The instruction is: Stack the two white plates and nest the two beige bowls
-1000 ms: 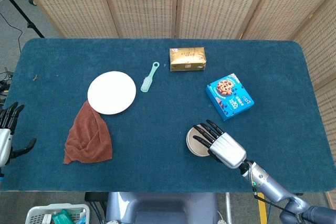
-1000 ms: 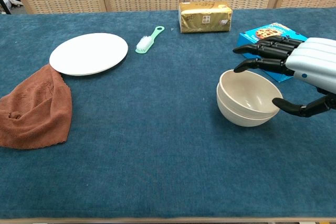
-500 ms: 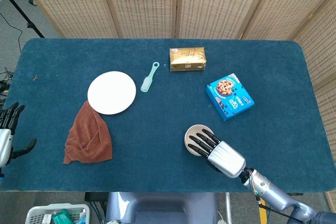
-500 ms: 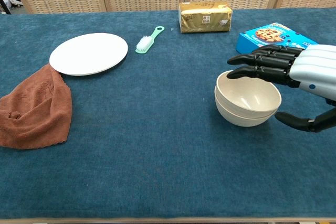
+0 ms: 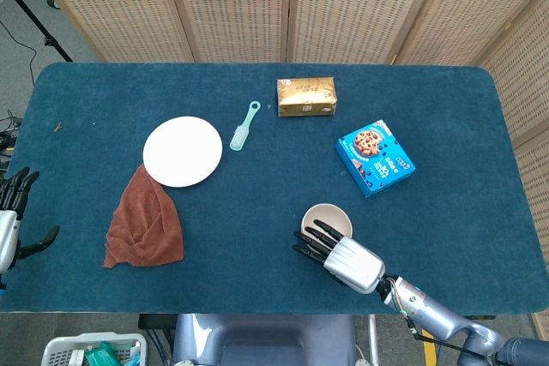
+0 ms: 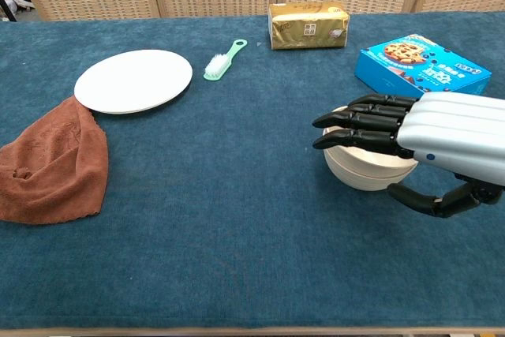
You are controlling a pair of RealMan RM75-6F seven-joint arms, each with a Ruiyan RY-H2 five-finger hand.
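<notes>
Two beige bowls (image 5: pixel 328 218) (image 6: pixel 359 170) sit nested on the blue table, right of centre. My right hand (image 5: pixel 340 258) (image 6: pixel 418 142) hovers just in front of and above them, fingers spread, holding nothing. The white plates (image 5: pixel 182 151) (image 6: pixel 133 80) lie as one stack at the left. My left hand (image 5: pixel 12 219) rests open at the table's left edge, seen only in the head view.
A brown cloth (image 5: pixel 144 222) (image 6: pixel 51 160) touches the plates' near edge. A green brush (image 5: pixel 243 127) (image 6: pixel 223 61), a gold packet (image 5: pixel 306 97) (image 6: pixel 308 25) and a blue cookie box (image 5: pixel 375 158) (image 6: pixel 421 65) lie toward the back.
My right hand has drawn back toward the table's front edge, off the bowls, uncovering them in the head view. The bowls have stayed in place, and the left hand has not moved.
</notes>
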